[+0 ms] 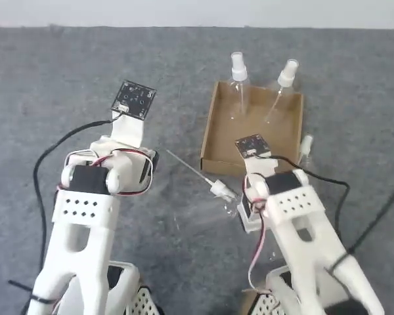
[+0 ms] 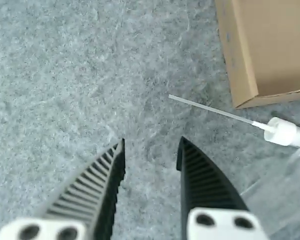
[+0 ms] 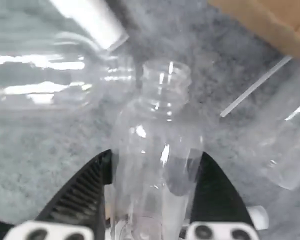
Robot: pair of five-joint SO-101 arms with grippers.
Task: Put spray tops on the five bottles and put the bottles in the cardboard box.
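Grey felt (image 1: 184, 65) covered the whole table, with the cardboard box (image 1: 213, 134) sitting toward the far side. Two capped bottles (image 1: 239, 92) looked to be standing inside it at the far end, so roughly two of five done by the look of it.

The right gripper (image 3: 155, 157) had its jaws clamped around the body of an uncapped bottle (image 3: 165, 100), open neck pointing away, low over the felt just in front of the box. Two more clear bottles (image 3: 40, 85) lay close by it.

The left gripper (image 2: 151, 145) was part open with nothing in it, hovering over bare felt. A loose spray top (image 2: 282, 132) with its long dip tube (image 2: 210, 111) lay near its tips, beside the box corner. A second spray top (image 1: 306, 147) sat just outside the box wall on the right arm's side.

So three bottles were left to cap and box, and the loose top seemed like the obvious next grab.
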